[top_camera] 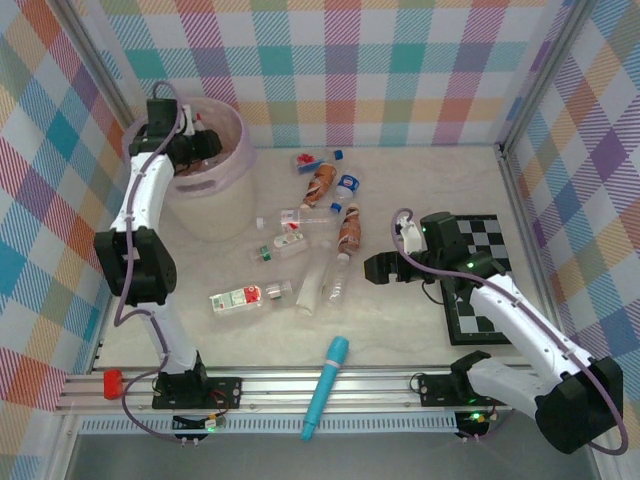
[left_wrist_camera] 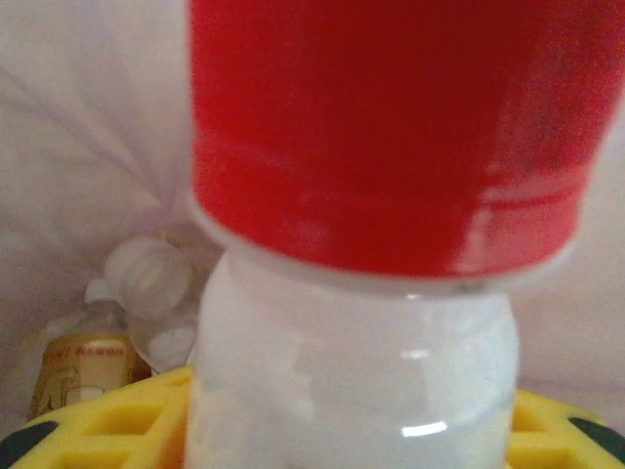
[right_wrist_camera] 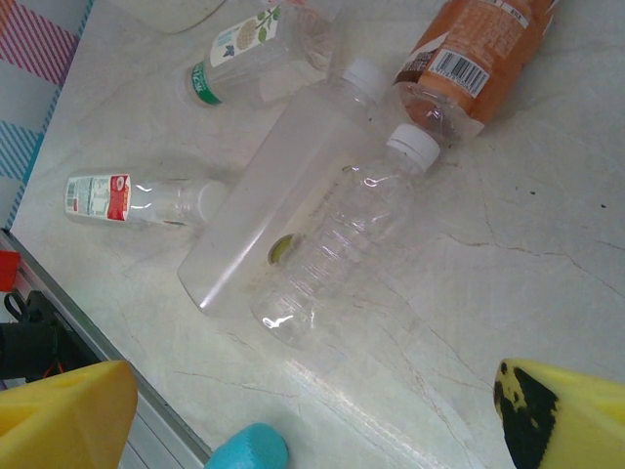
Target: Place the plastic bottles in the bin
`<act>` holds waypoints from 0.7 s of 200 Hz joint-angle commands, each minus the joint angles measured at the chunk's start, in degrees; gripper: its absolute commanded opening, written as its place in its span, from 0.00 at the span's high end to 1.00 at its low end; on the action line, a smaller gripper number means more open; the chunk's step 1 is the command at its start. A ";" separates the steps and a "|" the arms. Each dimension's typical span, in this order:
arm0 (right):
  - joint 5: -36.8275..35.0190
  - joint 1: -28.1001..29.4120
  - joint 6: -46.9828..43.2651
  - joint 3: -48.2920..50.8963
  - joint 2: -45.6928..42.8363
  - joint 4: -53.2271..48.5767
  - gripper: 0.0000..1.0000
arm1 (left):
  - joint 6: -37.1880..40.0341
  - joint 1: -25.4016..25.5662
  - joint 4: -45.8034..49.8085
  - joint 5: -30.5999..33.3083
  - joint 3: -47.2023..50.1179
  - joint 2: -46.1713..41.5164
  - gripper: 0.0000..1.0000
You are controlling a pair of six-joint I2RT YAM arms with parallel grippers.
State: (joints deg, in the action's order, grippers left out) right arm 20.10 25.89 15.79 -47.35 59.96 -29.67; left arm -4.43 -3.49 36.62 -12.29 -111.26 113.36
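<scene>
Red-capped bottle (left_wrist_camera: 391, 127) gripped in our left fingers (left_wrist_camera: 107, 430) over the bin (top_camera: 220, 205); right fingers (right_wrist_camera: 59, 410) spread wide, empty; we'd let go only once well inside the rim

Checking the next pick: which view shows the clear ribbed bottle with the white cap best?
Right wrist: the ribbed bottle lies close, whole length visible, cap and ridges sharp, beside a flat-sided clear bottle. Top external shows the ribbed bottle small and distant.

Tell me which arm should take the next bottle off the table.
Right. The right pincer hovers open beside the clear bottles lying on the table. The left pincer is over the bin with a red-capped bottle between its fingers, so it is busy and farther off.
</scene>
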 commanded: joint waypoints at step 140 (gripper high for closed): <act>-2.44 0.04 1.34 -1.62 1.47 -1.77 0.02 | 8.16 1.34 11.63 6.63 -9.80 -5.18 0.00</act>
State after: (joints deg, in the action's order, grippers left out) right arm 18.76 25.89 16.62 -47.37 61.08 -29.76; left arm 2.42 -2.26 46.37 -8.38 -117.97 114.32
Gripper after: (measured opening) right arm 0.973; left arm 0.998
